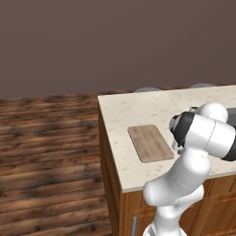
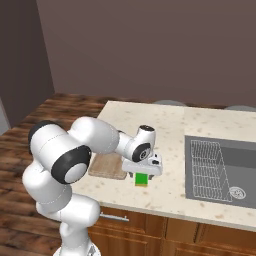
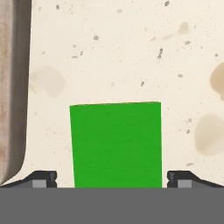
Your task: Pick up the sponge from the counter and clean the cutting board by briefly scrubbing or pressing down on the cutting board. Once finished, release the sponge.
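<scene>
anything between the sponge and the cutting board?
Nothing: in the hand view, bare counter separates the sponge from the cutting board.

**Layout on the counter**

The cutting board (image 1: pixel 150 142) lay on the counter (image 1: pixel 133 110) near its left end. The sponge (image 2: pixel 142 179) sat just beside the board, toward the sink (image 2: pixel 220 170), which was set into the counter's right end.
</scene>
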